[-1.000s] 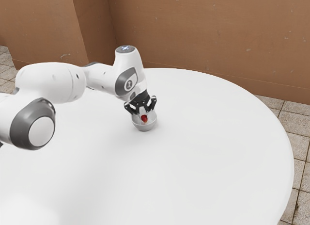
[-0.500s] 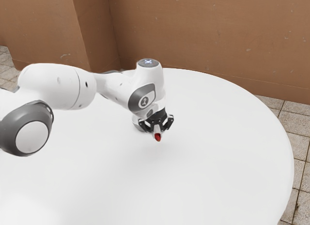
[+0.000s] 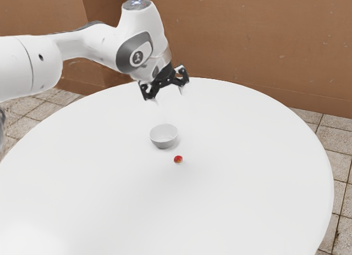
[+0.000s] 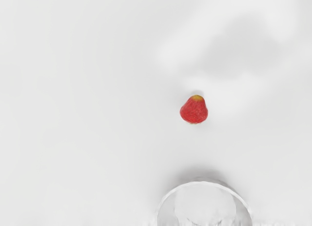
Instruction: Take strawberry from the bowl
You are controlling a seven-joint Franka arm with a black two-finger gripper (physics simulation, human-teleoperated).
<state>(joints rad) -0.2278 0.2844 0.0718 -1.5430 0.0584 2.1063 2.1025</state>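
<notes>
Exterior view: the black two-finger hand (image 3: 170,96), raised and wide, has freed the small red strawberry (image 3: 178,159) below, outside the round white bowl (image 3: 164,144); likely done.

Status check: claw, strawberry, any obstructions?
Claw open, raised above table. Strawberry out, lying on the table. Bowl upright beside it, not touching; no obstruction seen.

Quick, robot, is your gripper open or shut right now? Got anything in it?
Gripper: open, jaws spread apart, holding nothing; the strawberry lies on the table, outside the bowl.
</notes>
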